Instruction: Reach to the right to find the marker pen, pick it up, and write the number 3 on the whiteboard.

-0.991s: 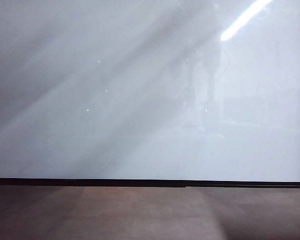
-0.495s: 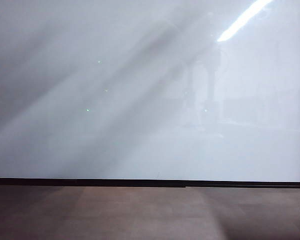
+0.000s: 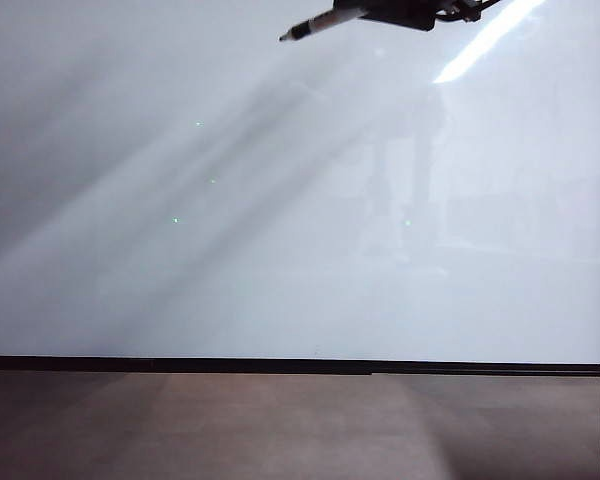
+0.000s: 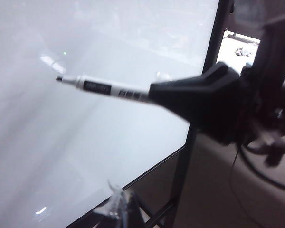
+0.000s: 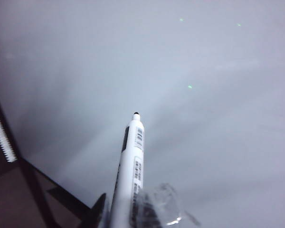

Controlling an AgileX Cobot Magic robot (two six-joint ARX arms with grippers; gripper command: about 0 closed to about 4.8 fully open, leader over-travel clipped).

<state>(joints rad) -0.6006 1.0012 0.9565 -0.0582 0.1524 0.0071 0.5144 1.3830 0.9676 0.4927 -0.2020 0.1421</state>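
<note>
Marker pen [image 3: 315, 24] juts from the right gripper [image 3: 412, 12] at the top edge of the exterior view, its jaws clamped on the barrel, the tip above the whiteboard [image 3: 280, 250], seemingly not touching it. Only a clear finger [image 4: 115, 205] of the left gripper shows; its opening cannot be told.

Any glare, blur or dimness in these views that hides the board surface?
Exterior view: bright glare streak upper right on the whiteboard, soft reflections. Left wrist view: right gripper blurred, marker pen readable. Right wrist view: dim, grey; left gripper unseen.
</note>
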